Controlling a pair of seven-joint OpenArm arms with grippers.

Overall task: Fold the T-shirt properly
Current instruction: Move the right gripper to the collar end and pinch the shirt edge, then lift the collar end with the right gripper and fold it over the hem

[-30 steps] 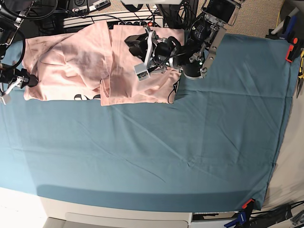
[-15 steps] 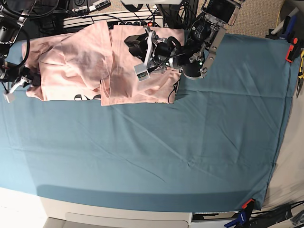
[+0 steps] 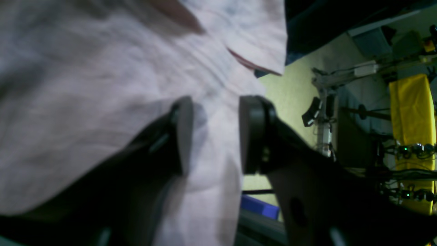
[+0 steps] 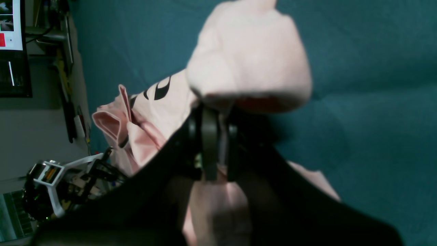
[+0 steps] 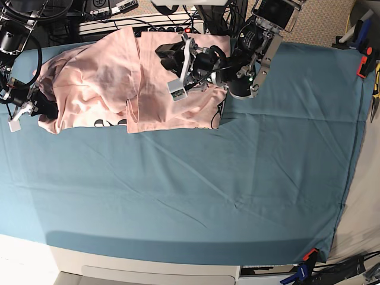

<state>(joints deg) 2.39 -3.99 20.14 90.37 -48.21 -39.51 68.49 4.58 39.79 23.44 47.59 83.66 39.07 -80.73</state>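
Note:
The pale pink T-shirt (image 5: 101, 83) lies bunched at the far left of the teal table cloth (image 5: 208, 190), with black lettering showing along its near edge. My right gripper (image 5: 44, 107) is shut on the shirt's left edge. In the right wrist view my right gripper (image 4: 220, 143) pinches pink fabric, and a fold of the shirt (image 4: 249, 54) bulges above the jaws. My left gripper (image 5: 166, 54) rests over the shirt's folded right part. In the left wrist view my left gripper (image 3: 213, 135) is open, with the shirt (image 3: 102, 85) lying flat under and between the jaws.
Cables and a power strip (image 5: 148, 27) run behind the table's far edge. Clamps hold the cloth at the right edge (image 5: 363, 62) and at the near right corner (image 5: 309, 256). A monitor (image 4: 12, 48) stands beyond the table.
My right gripper has moved right and closed on the shirt's left edge. My left arm has not moved.

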